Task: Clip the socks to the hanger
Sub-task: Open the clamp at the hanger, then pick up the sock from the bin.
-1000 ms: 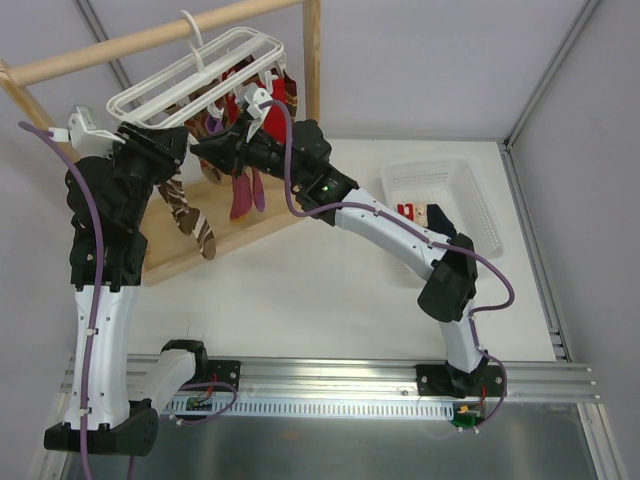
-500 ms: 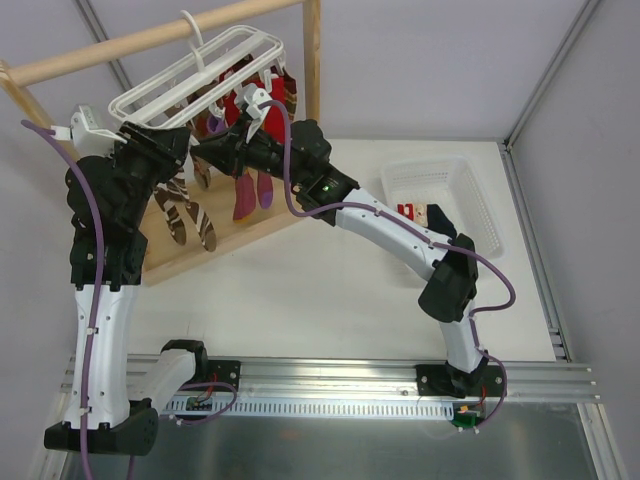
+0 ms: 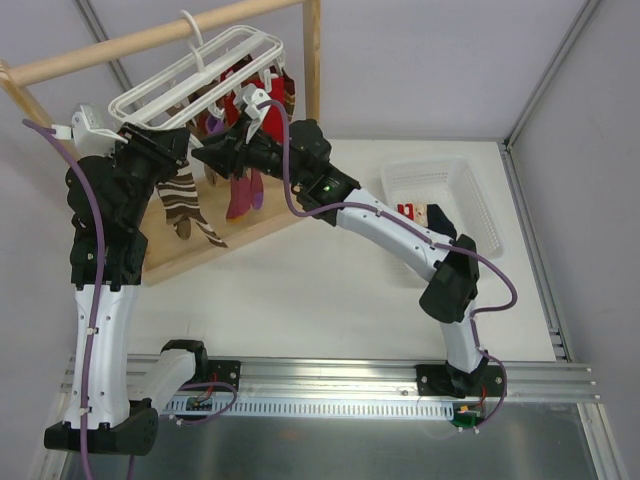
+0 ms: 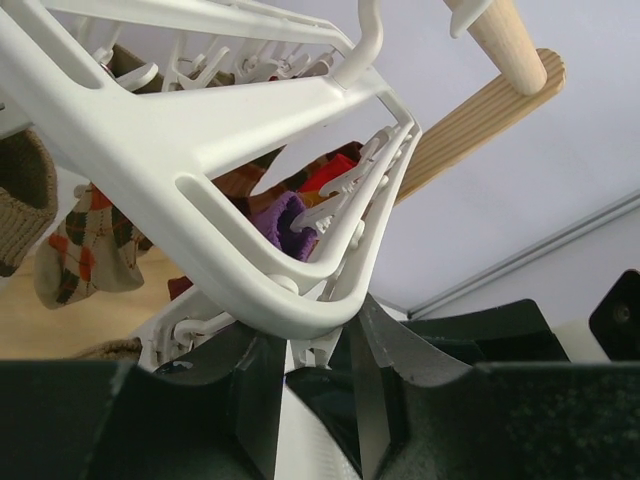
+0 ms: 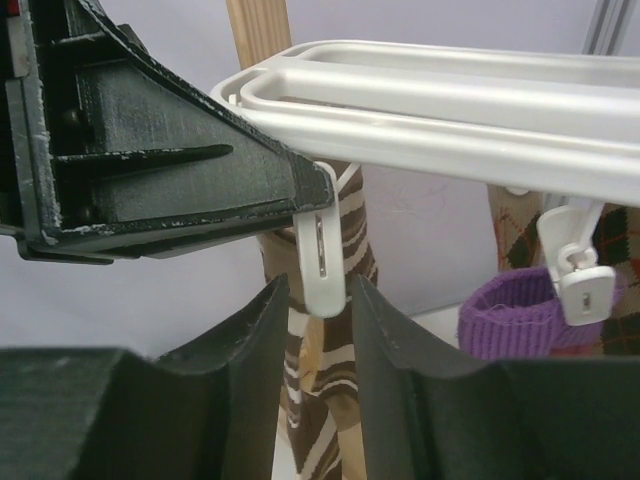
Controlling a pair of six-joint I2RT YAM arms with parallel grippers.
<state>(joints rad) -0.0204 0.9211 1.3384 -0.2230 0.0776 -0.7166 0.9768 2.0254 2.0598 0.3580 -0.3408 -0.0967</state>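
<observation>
Two grippers meet at one corner of the hanger [image 3: 195,70], which hangs by its hook from the wooden rail [image 3: 150,38]. The coming move turns on how a single clip [image 5: 322,255] sits in the right gripper [image 5: 318,290]. The clip dangles from the outer bar with its long axis vertical. Its lower end drops into the gap between the two fingers, which rise from below on either side of it. The jaws stand parted, a sliver wider than the clip, with a thin gap showing on one side and the other pad nearly touching. Their closing line therefore runs straight across the clip's axis, and I judge that little or no re-aiming is needed. The striped sock [image 5: 315,400] hangs straight down directly behind the clip, on the far side from the wrist camera. Whether its cuff sits in the clip's mouth is hidden by the bar. The left gripper [image 4: 312,330] is clenched on the upper end of this clip, just under the rounded corner of the frame. It looks to be steadying the clip, so the right arm is the one placed to act. A purple sock [image 5: 510,315] hangs at the next clip along the same bar. An argyle sock [image 4: 85,255] and a red sock [image 3: 245,105] hang farther under the frame.
</observation>
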